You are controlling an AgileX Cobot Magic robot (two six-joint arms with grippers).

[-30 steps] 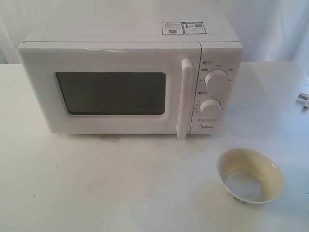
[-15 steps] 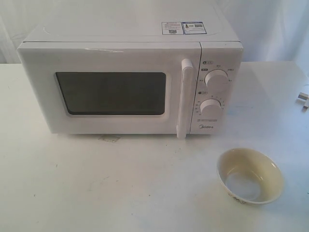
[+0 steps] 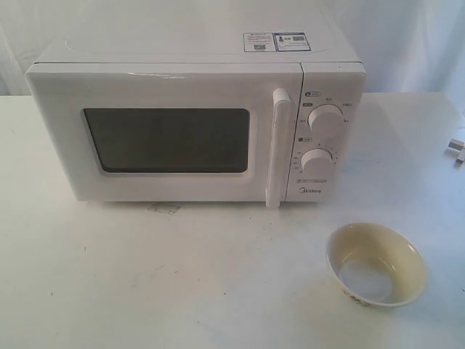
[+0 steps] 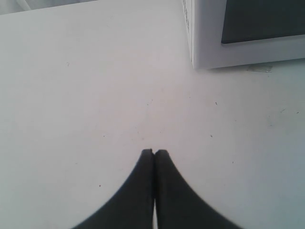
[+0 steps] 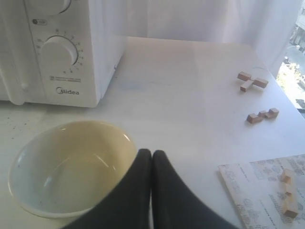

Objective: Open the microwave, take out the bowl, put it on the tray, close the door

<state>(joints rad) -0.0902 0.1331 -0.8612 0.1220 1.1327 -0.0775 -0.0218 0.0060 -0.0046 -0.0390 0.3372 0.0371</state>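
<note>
The white microwave stands at the back of the table, and its door with the dark window and bar handle is closed. A cream bowl sits upright on the bare table in front of the knob panel. In the right wrist view the bowl lies just beside my right gripper, which is shut and empty. My left gripper is shut on nothing above bare table, near the microwave's corner. Neither gripper shows in the exterior view. No tray is in view.
Small wooden blocks and a printed sheet with more blocks lie on the table to the right of the bowl. A small grey item sits at the table's right edge. A white curtain hangs behind.
</note>
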